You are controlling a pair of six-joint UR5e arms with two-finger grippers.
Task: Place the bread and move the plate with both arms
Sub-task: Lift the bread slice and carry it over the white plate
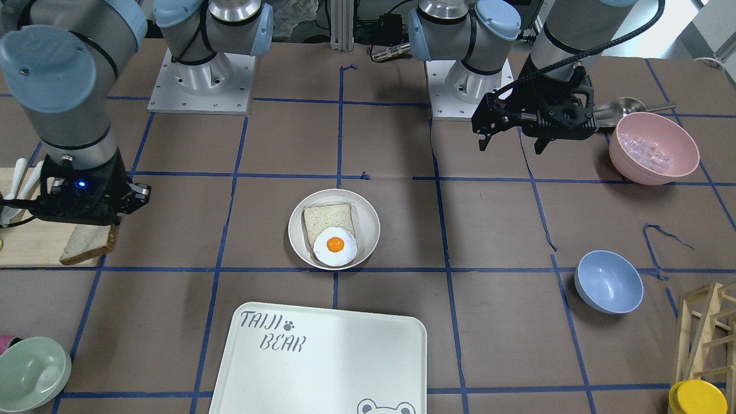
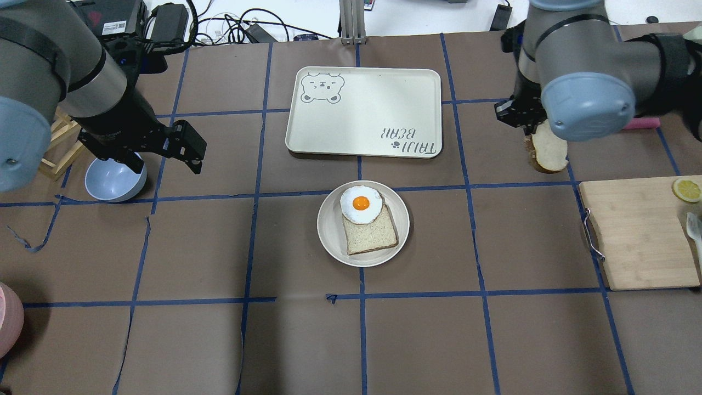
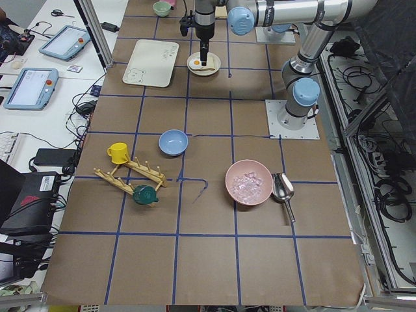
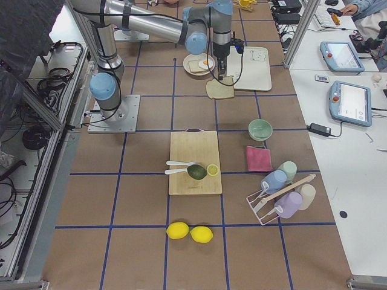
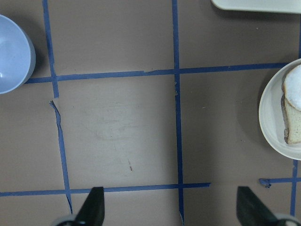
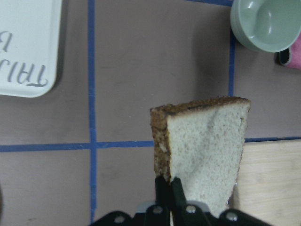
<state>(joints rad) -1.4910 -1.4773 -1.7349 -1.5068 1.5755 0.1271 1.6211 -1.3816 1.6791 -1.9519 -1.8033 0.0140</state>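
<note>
My right gripper [image 6: 170,188] is shut on the crust edge of the bread [image 6: 202,155], a thick domed slice that hangs above the brown table. In the overhead view the bread [image 2: 548,149] is right of the tray, half hidden under the right arm. In the front view it [image 1: 89,244] hangs over the cutting board's corner. The round cream plate [image 2: 332,230] sits at the table's centre and holds a flatter bread slice [image 2: 370,233] and a fried egg [image 2: 360,204]. My left gripper [image 2: 164,153] is open and empty, well left of the plate [image 5: 273,117].
The white "TAIJI BEAR" tray [image 2: 364,112] lies beyond the plate. A blue bowl [image 2: 115,178] sits under the left arm. A wooden cutting board [image 2: 639,230] with a lemon slice is at the right. A pink bowl [image 1: 654,146] and a green bowl [image 1: 31,374] stand near the edges.
</note>
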